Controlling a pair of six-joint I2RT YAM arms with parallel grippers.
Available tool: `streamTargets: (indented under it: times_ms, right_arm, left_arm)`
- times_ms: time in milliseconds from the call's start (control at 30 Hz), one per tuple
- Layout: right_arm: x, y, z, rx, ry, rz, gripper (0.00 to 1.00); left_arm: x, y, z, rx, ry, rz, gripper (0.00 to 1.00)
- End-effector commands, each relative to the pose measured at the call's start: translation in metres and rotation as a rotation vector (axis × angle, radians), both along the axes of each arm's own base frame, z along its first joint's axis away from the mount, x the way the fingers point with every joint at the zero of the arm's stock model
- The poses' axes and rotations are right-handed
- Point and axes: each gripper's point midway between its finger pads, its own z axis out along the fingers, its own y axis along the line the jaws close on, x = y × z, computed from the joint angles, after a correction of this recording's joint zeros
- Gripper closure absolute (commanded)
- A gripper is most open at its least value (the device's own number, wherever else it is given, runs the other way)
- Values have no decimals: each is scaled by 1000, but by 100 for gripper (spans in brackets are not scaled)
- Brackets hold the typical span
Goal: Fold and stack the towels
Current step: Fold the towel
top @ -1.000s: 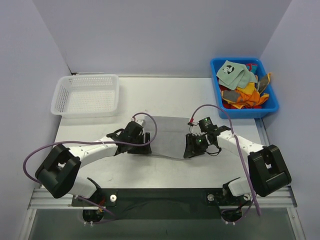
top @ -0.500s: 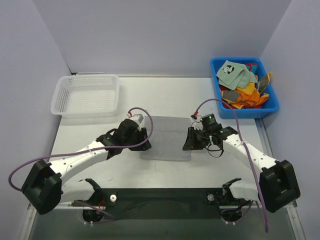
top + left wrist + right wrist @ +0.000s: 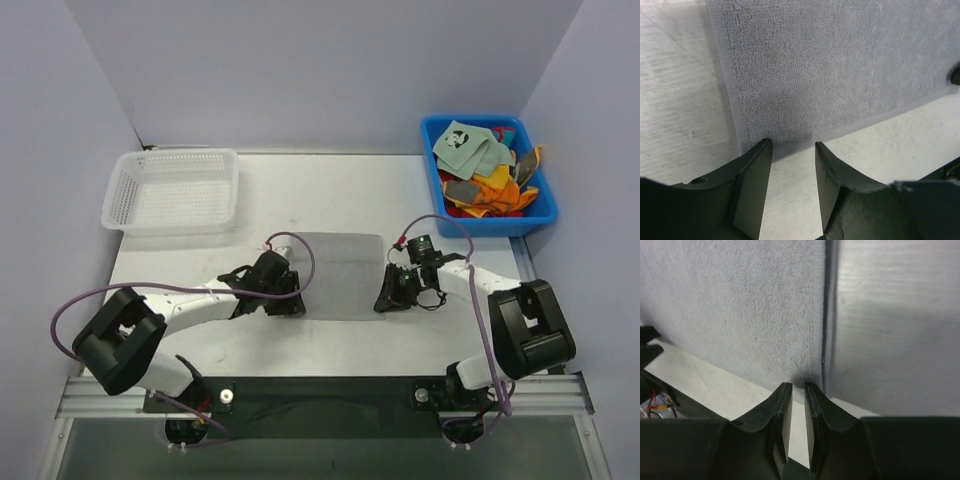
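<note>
A grey towel (image 3: 335, 270) lies flat on the table between my two arms. My left gripper (image 3: 292, 306) is low at its near left corner. In the left wrist view its jaws (image 3: 792, 145) stand open, the tips touching the towel's (image 3: 840, 65) near edge and only bare table between them. My right gripper (image 3: 386, 302) is at the near right corner. Its jaws (image 3: 796, 386) are open by a narrow slit, the tips right at the towel's (image 3: 740, 305) edge. More towels (image 3: 490, 180), pale green, orange and grey, are heaped in the blue bin.
The blue bin (image 3: 540, 215) stands at the back right. A white mesh basket (image 3: 172, 190) stands at the back left with nothing in it. The table's near edge and a dark rail run just in front of both grippers.
Both grippers have stayed at the towel's near corners. Both pairs of jaws have narrowed, the right almost to closing. The towel now lies flatter than a second ago.
</note>
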Motion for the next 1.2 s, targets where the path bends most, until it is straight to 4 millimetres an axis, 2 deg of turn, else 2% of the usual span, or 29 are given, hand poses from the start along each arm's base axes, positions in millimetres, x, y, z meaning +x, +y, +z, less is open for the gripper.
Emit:
streamTargets:
  times_ms: [0, 67, 133, 167, 267, 333, 400, 433, 467, 500, 533, 567, 633, 667, 700, 733, 767, 800, 867, 967, 1067, 1167]
  right_arm:
    - [2, -22, -11, -62, 15, -63, 81]
    - [8, -29, -9, -91, -17, -81, 80]
    - [21, -29, 2, -93, -88, -96, 79]
    - [26, -31, 7, -97, -114, -103, 79]
    - [48, -29, 37, -84, -255, -94, 74]
    - [68, -26, 59, -77, -344, -77, 67]
    - [84, -24, 70, -79, -400, -43, 64]
    - [100, -20, 85, -69, -444, -42, 64]
    - [107, -16, 83, -56, -434, -35, 64]
    - [119, -13, 88, -40, -456, -36, 64]
    - [129, -9, 93, -24, -469, -39, 65]
    - [143, -3, 94, -3, -468, -39, 66]
    - [161, 7, 100, 33, -483, -38, 66]
    - [179, 13, 101, 48, -498, -36, 67]
    - [185, 18, 101, 68, -496, -29, 67]
    - [191, 22, 98, 77, -485, -25, 68]
    - [200, 26, 95, 88, -477, -17, 68]
    - [202, 29, 93, 97, -469, -7, 68]
    - [206, 28, 85, 86, -469, 11, 68]
    - [209, 17, 74, 43, -475, 21, 67]
    - [213, -2, 64, -8, -474, 0, 65]
    - [216, -12, 61, -29, -470, -18, 61]
  left_arm:
    - [-6, -8, 4, -53, -3, 29, 49]
    - [-8, -12, 15, -87, -21, 36, 48]
    - [-12, -18, 26, -114, -43, 17, 46]
    - [-12, -20, 38, -136, -73, 9, 45]
    - [-6, -18, 60, -144, -140, 12, 38]
    - [13, -10, 77, -107, -237, 46, 31]
    - [33, -2, 90, -74, -315, 80, 29]
    - [48, 7, 95, -56, -344, 93, 29]
    - [63, 3, 105, -77, -362, 98, 30]
    - [74, 4, 106, -83, -367, 107, 30]
    - [85, 4, 111, -93, -381, 107, 35]
    - [107, 5, 116, -112, -392, 127, 37]
    - [127, 2, 122, -113, -416, 124, 43]
    - [137, -1, 111, -99, -397, 118, 45]
    - [151, -8, 124, -118, -423, 115, 46]
    - [159, -10, 121, -108, -422, 114, 48]
    - [161, -19, 107, -113, -381, 83, 50]
    - [167, -25, 111, -124, -385, 76, 51]
    - [170, -28, 100, -114, -365, 63, 51]
    - [176, -17, 88, -71, -380, 101, 49]
    - [185, 1, 81, -26, -388, 142, 43]
    - [193, 11, 77, -8, -387, 159, 37]
